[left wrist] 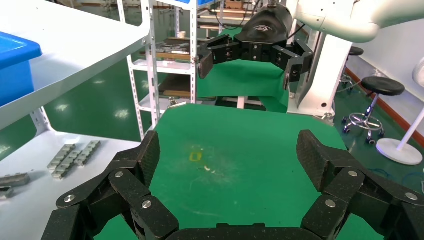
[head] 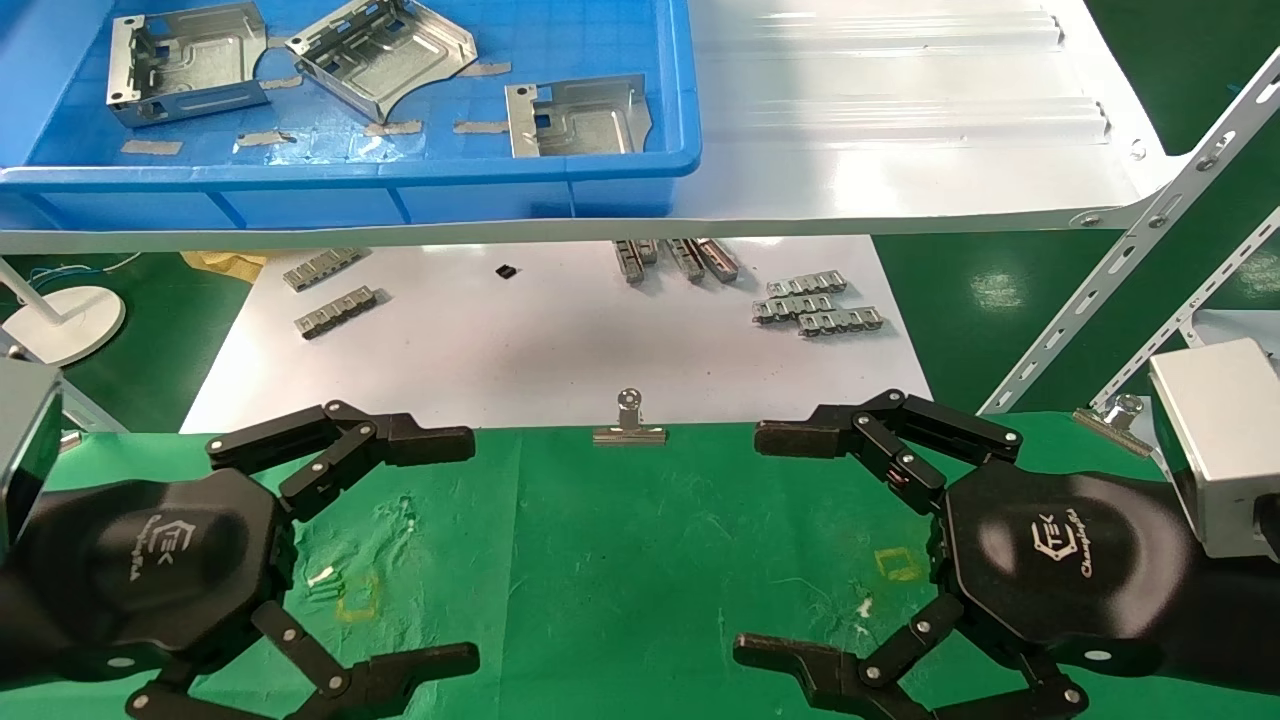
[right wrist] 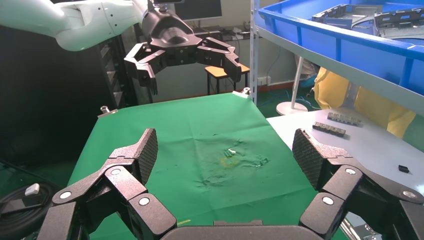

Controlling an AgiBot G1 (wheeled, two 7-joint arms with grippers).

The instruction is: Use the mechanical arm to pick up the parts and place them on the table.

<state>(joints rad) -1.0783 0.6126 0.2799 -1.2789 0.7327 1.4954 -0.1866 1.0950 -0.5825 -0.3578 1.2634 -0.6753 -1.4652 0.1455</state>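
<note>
Green wrinkled cloth covers the table (head: 620,560), which fills the lower half of the head view, with a silver binder clip (head: 629,420) on its far edge at 12 o'clock from the cloth's centre. The left gripper (head: 470,550) hovers over the cloth at 9 o'clock, its two black fingers spread wide and holding nothing. The right gripper (head: 750,545) hovers at 3 o'clock, facing it, likewise released and empty. Three shiny silver parts (head: 380,50) lie in a blue bin (head: 400,190) at 11 o'clock, on a glossy white shelf (head: 900,150) above and beyond the table; the middle part is tilted. Below the shelf, a white sheet (head: 560,350) carries small grey segmented strips (head: 815,305), well apart from the grippers.
</note>
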